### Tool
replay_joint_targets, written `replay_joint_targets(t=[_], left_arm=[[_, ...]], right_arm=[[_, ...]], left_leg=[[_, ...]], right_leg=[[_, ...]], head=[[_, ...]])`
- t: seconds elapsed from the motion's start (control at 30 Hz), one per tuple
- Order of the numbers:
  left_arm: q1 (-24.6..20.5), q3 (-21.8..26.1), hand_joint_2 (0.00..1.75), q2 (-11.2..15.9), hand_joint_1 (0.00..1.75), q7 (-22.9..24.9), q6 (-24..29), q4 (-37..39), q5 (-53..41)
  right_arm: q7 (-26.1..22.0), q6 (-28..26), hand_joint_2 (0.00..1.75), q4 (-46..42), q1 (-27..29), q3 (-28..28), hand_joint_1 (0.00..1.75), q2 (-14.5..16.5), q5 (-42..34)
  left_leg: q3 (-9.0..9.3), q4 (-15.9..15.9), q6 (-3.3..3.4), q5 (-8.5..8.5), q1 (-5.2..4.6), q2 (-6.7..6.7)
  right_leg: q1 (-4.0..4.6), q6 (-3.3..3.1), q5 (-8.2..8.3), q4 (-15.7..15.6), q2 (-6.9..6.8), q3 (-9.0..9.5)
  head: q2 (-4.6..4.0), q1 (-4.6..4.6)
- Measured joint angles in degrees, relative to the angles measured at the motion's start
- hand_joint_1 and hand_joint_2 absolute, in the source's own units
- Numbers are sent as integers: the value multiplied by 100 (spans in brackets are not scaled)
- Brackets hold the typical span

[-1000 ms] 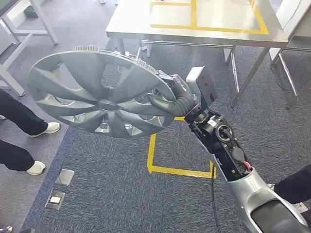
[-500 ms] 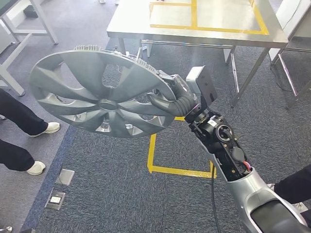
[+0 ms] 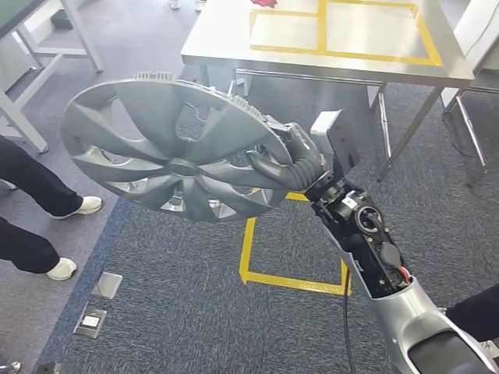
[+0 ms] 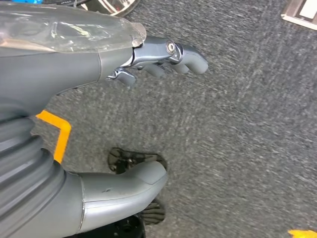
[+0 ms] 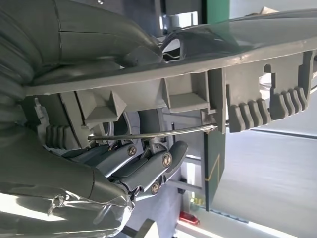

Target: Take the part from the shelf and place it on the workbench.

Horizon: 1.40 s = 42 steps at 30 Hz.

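Grey carpet with yellow tape runs up to the steel tabletop [image 3: 330,58] ahead. The right hand [image 3: 294,160] grips the wheel cover [image 3: 171,164] by its rim, carried mid-air short of the tabletop (left hand [image 4: 112,49] empty, fingers [image 4: 186,53] loosely apart). Carrying step, I judge; next, bring it over and lower it flat.

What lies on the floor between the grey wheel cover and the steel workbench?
In the head view, bare grey carpet separates the grey plastic wheel cover, gripped by the right hand, from the steel workbench.

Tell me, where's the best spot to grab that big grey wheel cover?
Probably the outer rim, coming from the edge side. The wheel cover is wide and flat, too big to wrap, but its rim is thin with openings between the spokes. The right robot hand grips it there, fingers curled behind the rim.
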Motion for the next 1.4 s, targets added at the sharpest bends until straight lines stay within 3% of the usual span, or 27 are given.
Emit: replay_joint_targets(t=[0.03, 0.17, 0.23, 0.3, 0.33, 0.37, 0.4, 0.47, 0.5, 0.57, 0.67, 0.73, 0.8, 0.83, 0.87, 0.9, 1.0, 1.07, 1.13, 1.2, 1.23, 1.33, 1.37, 1.4], left_arm=[[-3, -1, 175, 3, 0, 2, 4, 0, -1], [-5, -2, 175, 4, 0, 7, 10, 0, -2], [-20, -2, 175, 1, 0, 7, 10, 0, -2], [-16, -2, 175, -1, 0, 7, 10, 0, -2], [-10, -2, 175, -2, 0, 7, 10, 0, -2], [-4, -2, 175, -5, 0, 7, 10, 0, -2], [-3, -2, 175, -6, 0, 7, 10, 0, -2], [-9, -2, 175, 1, 0, 7, 10, 0, -2], [-15, -2, 175, 6, 0, 7, 10, 0, -2], [-22, -2, 175, 12, 0, 7, 15, 0, -2], [-21, -2, 175, 8, 0, 7, 38, 0, -3], [-27, -2, 175, 2, 0, 9, 43, 0, -11], [-31, -2, 175, -5, 0, 14, 45, 0, -21], [-30, -3, 175, -10, 0, 17, 45, 0, -23], [-29, -3, 175, -13, 0, 20, 45, 0, -26], [-28, -4, 175, -17, 0, 21, 45, 0, -28], [-27, -4, 175, -28, 0, 30, 45, 0, -27], [-28, -4, 175, -32, 0, 41, 45, 0, -22], [-29, -4, 175, -28, 0, 51, 45, 0, -19], [-33, -4, 175, -27, 0, 58, 44, 0, -19], [-37, -4, 175, -24, 0, 60, 44, 0, -19], [-28, -4, 175, -25, 0, 60, 45, 0, -19], [-22, -4, 175, -27, 0, 66, 44, 0, -19], [-19, -4, 175, -27, 0, 76, 43, 0, -16]], right_arm=[[-2, -1, 175, -9, 5, -8, 175, 1, -3], [6, -3, 175, -34, 26, -25, 175, -1, 3], [4, -6, 175, -40, 14, -29, 175, -1, -1], [-2, -6, 175, -41, 8, -32, 175, -1, -6], [-1, -5, 175, -41, 13, -32, 175, -1, -5], [2, -5, 175, -41, 20, -32, 175, -1, -3], [5, -3, 175, -41, 25, -31, 175, -1, -2], [6, 0, 175, -48, 24, -32, 175, -1, -1], [5, 1, 175, -56, 19, -32, 175, -1, -1], [3, -1, 175, -73, 14, -34, 175, -1, -1], [5, -8, 175, -82, 14, -41, 175, -1, -1], [5, -13, 175, -87, 12, -49, 175, -1, -2], [5, -15, 175, -87, 21, -57, 175, -1, -3], [7, -16, 175, -87, 32, -61, 175, -1, -3], [8, -16, 175, -87, 42, -64, 175, -1, -3], [9, -16, 175, -87, 49, -67, 175, -1, -2], [11, -20, 175, -87, 39, -80, 175, -3, -2], [7, -25, 175, -93, 27, -81, 175, -3, -5], [8, -28, 175, -104, 29, -85, 175, -4, -4], [15, -32, 175, -115, 30, -87, 175, -5, -2], [15, -36, 175, -119, 27, -87, 175, -5, -3], [10, -48, 175, -122, 30, -87, 175, -5, -5], [12, -49, 175, -121, 36, -86, 175, -5, -3], [14, -47, 175, -121, 40, -86, 175, -5, -2]], left_leg=[[-19, 31, -36, -15, -9, 0], [-82, 135, -137, -83, 4, 19], [-338, 658, -170, -344, 15, 23], [-798, 1501, -182, -644, 14, 22], [-978, 1787, -178, -695, 14, 22], [-1052, 1843, -162, -631, 13, 21], [-1004, 1658, -137, -464, 10, 21], [-661, 835, -61, -33, -13, 13], [-498, 468, -34, 103, -32, 11], [-353, 142, -5, 160, -72, 9], [-321, 90, 46, 169, -66, 18], [-292, 56, 102, 176, -46, 29], [-279, 55, 135, 165, -57, 35], [-273, 55, 142, 160, -62, 37], [-264, 57, 146, 154, -64, 38], [-248, 58, 146, 146, -65, 37], [-190, 69, 111, 109, -80, 33], [-197, 80, 70, 101, -103, 39], [-211, 82, 18, 102, -108, 57], [-272, 236, -45, -13, -94, 65], [-380, 476, -75, -154, -86, 64], [-941, 1623, -144, -629, -58, 63], [-1049, 1809, -155, -644, -47, 63], [-1043, 1757, -160, -549, -36, 64]], right_leg=[[7, -23, 13, -139, 2, 66], [26, -209, -19, -145, 36, 89], [21, -285, -21, -164, 36, 113], [46, -329, -34, -164, 38, 117], [60, -340, -39, -163, 43, 121], [72, -349, -45, -163, 52, 127], [82, -353, -50, -163, 63, 137], [95, -350, -65, -164, 85, 158], [105, -337, -74, -162, 97, 158], [110, -293, -86, -169, 114, 151], [103, -198, -153, -136, 108, 132], [101, -158, -427, 307, 79, -64], [100, -137, -797, 1136, 62, -440], [99, -129, -890, 1461, 60, -596], [99, -126, -866, 1573, 57, -656], [98, -131, -729, 1440, 52, -601], [115, -187, -142, 250, 5, -55], [138, -224, -61, -160, -13, 153], [140, -269, -67, -213, 8, 199], [118, -330, -35, -258, 21, 218], [104, -358, -21, -279, 22, 228], [101, -386, -17, -282, 28, 225], [100, -386, -19, -281, 35, 225], [99, -384, -21, -280, 45, 227]], head=[[0, 4], [0, -63], [0, -138], [0, -208], [0, -224], [0, -232], [0, -235], [0, -239], [0, -241], [0, -240], [0, -221], [0, -169], [0, -114], [0, -98], [0, -85], [0, -66], [0, 20], [0, 26], [0, -1], [0, -25], [0, -51], [0, -164], [0, -188], [0, -204]])
